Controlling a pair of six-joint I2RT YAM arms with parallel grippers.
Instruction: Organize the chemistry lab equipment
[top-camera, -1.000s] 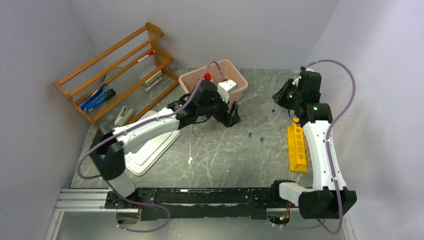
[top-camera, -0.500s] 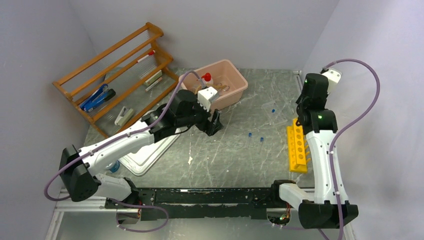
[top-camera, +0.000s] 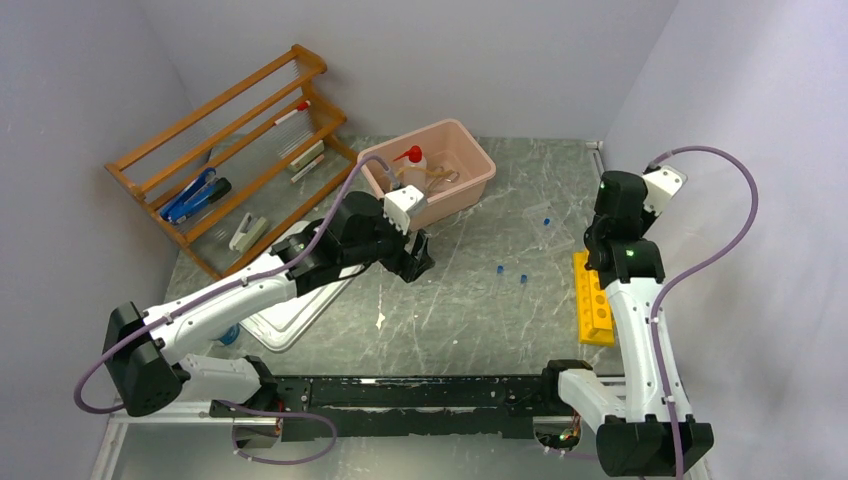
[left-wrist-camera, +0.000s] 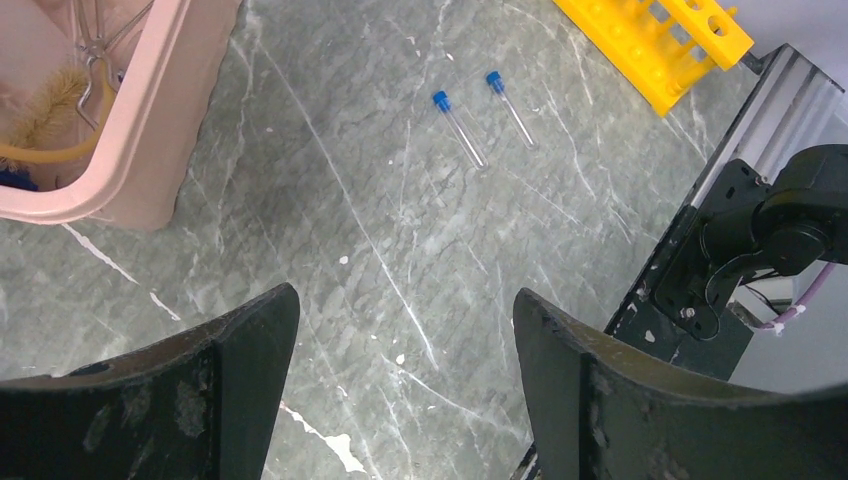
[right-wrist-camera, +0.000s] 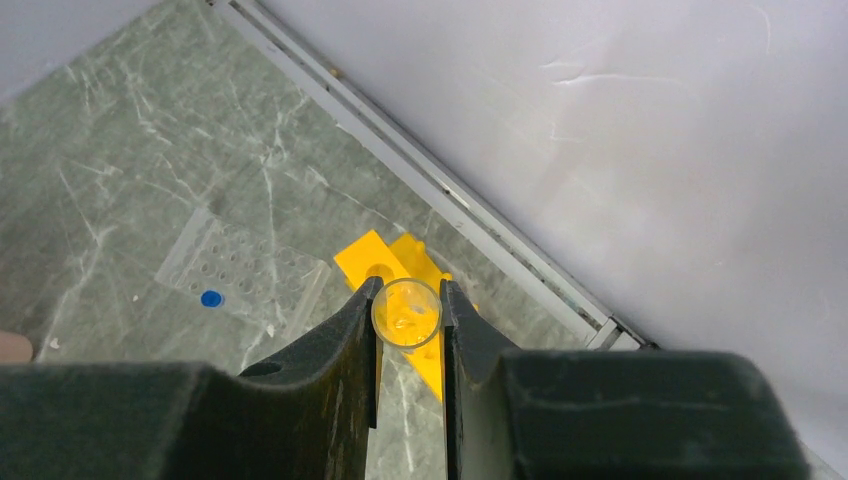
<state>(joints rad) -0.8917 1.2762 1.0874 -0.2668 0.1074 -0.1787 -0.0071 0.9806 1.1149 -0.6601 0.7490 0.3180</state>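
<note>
My right pincer (right-wrist-camera: 408, 314) is clenched on a clear tube (right-wrist-camera: 405, 322), which I see end-on between my fingers. I hold it above the far end of the yellow tube rack (right-wrist-camera: 372, 258), near the wall. It is not yet in a hole, and from the overhead view I cannot make out any other tube standing in the rack, so I judge this is the first one going in.

My left pincer (left-wrist-camera: 405, 305) is spread wide and holds nothing. It hangs over bare table (top-camera: 450, 320), just in front of the pink tub (top-camera: 482, 160).

The tub looks like the finished part of the job. The red-capped squeeze bottle (top-camera: 411, 168) stands in it, and beside that lie the metal tongs (left-wrist-camera: 95, 35) and the tan tubing (left-wrist-camera: 40, 155).

The tubes look like the main work that is left. Two blue-capped tubes (left-wrist-camera: 458, 125) lie side by side on the table between the tub and the rack, apart from each other and close to parallel. A further blue cap (right-wrist-camera: 211, 298) sits on a clear well plate (right-wrist-camera: 250, 268) near the rack, and I cannot tell whether a tube is attached to it.

The orange wooden shelf rack (top-camera: 230, 140) already holds some small items that are too small for me to name. The white lid (top-camera: 300, 305) lies flat on the table beside my left arm, off the tub.

I judge I am past halfway: one tube to seat, then two or three more to fetch.
</note>
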